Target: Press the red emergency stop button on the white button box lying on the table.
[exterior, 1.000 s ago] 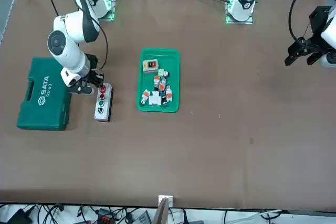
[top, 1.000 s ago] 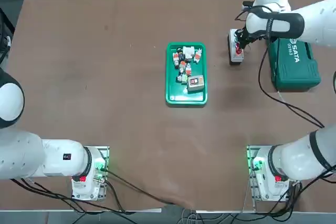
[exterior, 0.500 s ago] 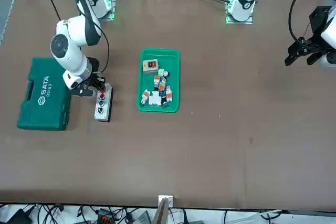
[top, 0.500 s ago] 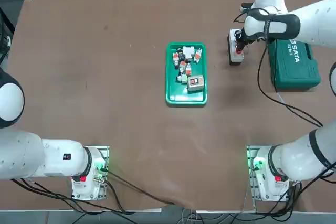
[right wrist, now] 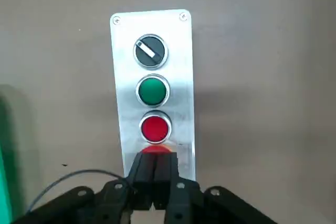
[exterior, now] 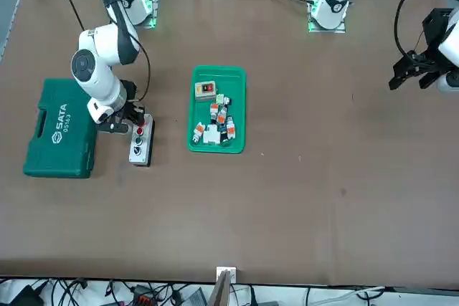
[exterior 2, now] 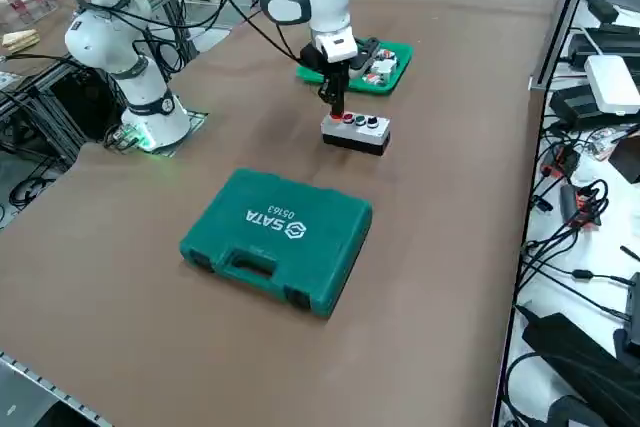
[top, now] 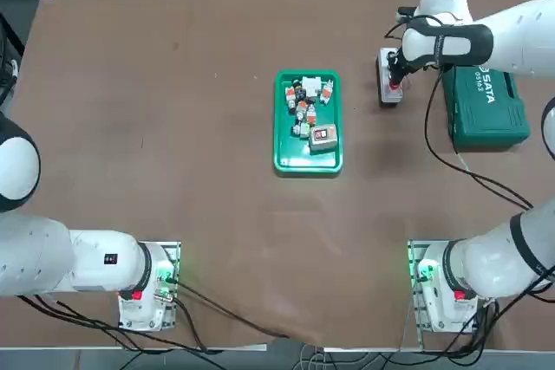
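Observation:
The white button box lies flat on the table at the far right, carrying a black selector, a green button, a red button and the red emergency stop button in a row. My right gripper is shut with nothing in it. Its tips sit over the box's end right beside the red button, and a second red button shows just in front of them. From overhead the gripper covers part of the box. From the side the gripper points straight down at the red end of the box.
A green tool case lies just right of the box, close to my arm. A green tray holding several small parts, among them a grey box with a red switch, stands at the table's middle. Cables trail from the arm toward its base.
The right gripper has stayed over the box's red-button end. Its fingers have stayed shut. The box has not moved.

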Available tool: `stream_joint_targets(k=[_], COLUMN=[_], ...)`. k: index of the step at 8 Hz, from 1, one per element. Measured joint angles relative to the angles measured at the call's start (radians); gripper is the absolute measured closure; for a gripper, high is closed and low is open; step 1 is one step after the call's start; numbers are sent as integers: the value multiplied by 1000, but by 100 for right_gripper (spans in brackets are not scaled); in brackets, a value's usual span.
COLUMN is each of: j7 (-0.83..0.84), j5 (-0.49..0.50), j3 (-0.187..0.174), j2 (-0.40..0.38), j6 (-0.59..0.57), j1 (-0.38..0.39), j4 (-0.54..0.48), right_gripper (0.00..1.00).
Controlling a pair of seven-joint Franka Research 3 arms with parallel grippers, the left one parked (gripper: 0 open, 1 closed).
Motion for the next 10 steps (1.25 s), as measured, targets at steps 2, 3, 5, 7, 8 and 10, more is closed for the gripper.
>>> stream_joint_targets(k=[2,3,5,7,8,10], j7=[0,0,7,11,12,13], j5=[0,0,-1,-1,-1,-1], j3=[0,0,0,0,0,-1], j2=[1,3,10,9,9,9], j6=[1,3,28,42,43,43], j1=[3,5,17,24,24,25], j4=[0,-1,-5,-8,-8,-9], right_gripper=[98,98,98,98,98,98])
